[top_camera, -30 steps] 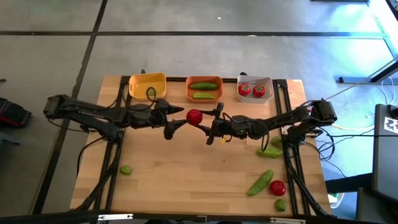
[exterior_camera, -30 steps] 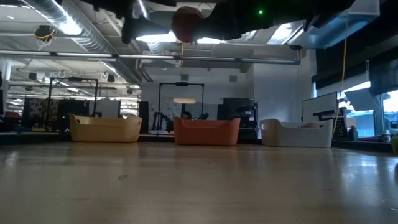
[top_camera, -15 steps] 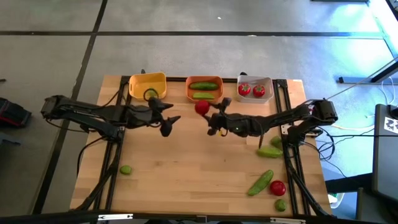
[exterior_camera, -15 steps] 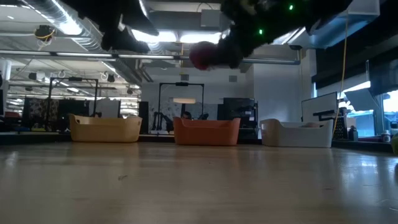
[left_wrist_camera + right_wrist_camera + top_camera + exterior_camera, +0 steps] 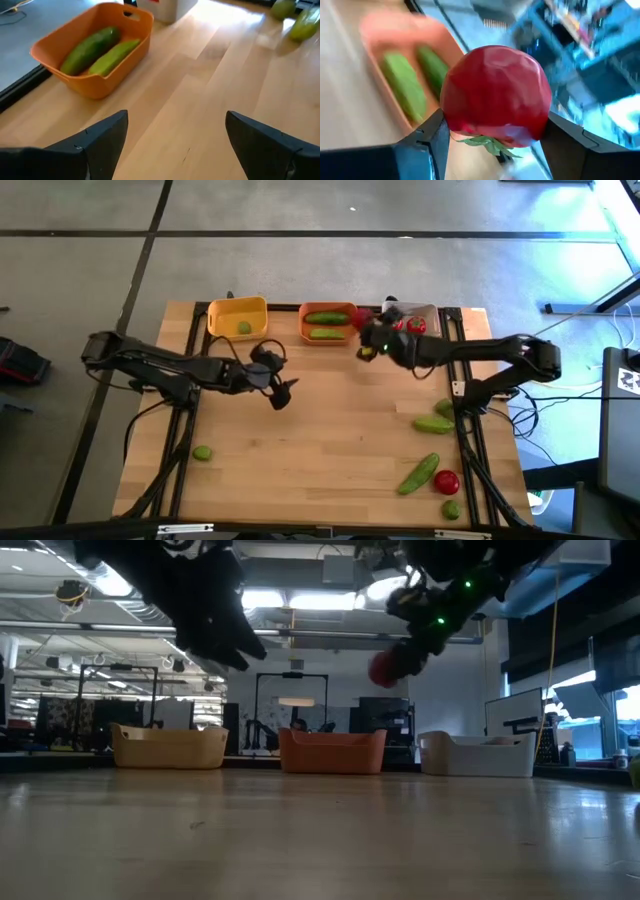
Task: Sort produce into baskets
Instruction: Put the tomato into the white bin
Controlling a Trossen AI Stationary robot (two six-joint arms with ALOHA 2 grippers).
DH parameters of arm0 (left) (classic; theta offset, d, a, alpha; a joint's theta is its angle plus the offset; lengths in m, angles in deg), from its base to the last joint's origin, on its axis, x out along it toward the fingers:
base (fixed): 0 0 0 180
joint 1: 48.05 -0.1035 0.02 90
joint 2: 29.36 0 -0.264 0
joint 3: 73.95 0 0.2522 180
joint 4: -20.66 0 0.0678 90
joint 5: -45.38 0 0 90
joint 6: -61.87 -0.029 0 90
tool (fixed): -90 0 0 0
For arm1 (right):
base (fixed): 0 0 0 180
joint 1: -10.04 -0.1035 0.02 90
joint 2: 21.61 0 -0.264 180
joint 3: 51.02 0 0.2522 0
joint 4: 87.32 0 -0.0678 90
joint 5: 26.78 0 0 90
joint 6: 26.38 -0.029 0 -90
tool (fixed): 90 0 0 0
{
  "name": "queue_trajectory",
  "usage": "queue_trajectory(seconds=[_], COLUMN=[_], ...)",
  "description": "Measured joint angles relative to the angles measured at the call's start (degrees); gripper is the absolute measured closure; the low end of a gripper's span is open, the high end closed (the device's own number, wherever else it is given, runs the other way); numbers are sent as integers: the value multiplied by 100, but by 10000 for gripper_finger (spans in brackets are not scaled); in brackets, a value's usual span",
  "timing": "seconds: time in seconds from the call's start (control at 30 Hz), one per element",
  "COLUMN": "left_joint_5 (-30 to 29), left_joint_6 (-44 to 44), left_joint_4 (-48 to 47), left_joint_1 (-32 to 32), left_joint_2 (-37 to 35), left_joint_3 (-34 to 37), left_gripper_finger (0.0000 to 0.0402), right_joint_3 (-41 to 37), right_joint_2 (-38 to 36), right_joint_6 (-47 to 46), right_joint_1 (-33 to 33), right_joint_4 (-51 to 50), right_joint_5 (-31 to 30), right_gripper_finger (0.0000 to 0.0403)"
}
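The right tool (image 5: pixel 365 330) is clamped on a red tomato (image 5: pixel 495 92), its two dark fingers (image 5: pixel 427 145) pressed against the fruit's sides with the green leaf cap facing the wrist. Seen from above, the tool hangs in the air just beside the orange basket (image 5: pixel 328 311), between it and the white basket (image 5: pixel 425 310); the level view shows the tomato well above the bench (image 5: pixel 320 440).

The orange basket is the landmark here. Two green cucumbers (image 5: pixel 327 325) lie side by side inside it. The white basket stands just to its right and carries red tomatoes (image 5: pixel 413 326), partly hidden by the right arm. The yellow basket (image 5: pixel 225 310) stands just to its left with one lime (image 5: pixel 243 328) in it.

The left tool (image 5: pixel 283 392) has its fingers (image 5: pixel 102 142) spread wide and empty, well above bare bench in front of the orange basket and a little to its left.

Well in front of the orange basket and to the right lie loose produce: a cucumber (image 5: pixel 433 423) with a lime (image 5: pixel 444 407) near it, another cucumber (image 5: pixel 418 473), a tomato (image 5: pixel 447 481) and a lime (image 5: pixel 451 508). One lime (image 5: pixel 203 452) lies far to the front left.
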Motion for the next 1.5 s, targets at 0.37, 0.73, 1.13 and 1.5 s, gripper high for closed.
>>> queue_trajectory(seconds=[0.37, 0.73, 1.13, 1.5], left_joint_5=[2, 2, 0, 0], left_joint_6=[29, -68, -105, -87], left_joint_4=[426, 442, 446, 446], left_joint_1=[-8, -13, -13, -13], left_joint_2=[213, 213, 213, 211], left_joint_3=[0, -2, 0, 0], left_gripper_finger=[70, 70, 70, 70], right_joint_3=[0, 0, 0, 0], right_joint_2=[-366, -358, -50, 335], right_joint_6=[-468, -1754, -1859, -1920], right_joint_1=[1968, 3675, 4072, 4062], right_joint_4=[-1752, -2436, -2358, -2619], right_joint_5=[1010, 3039, 3181, 3201], right_gripper_finger=[171, 171, 171, 171])
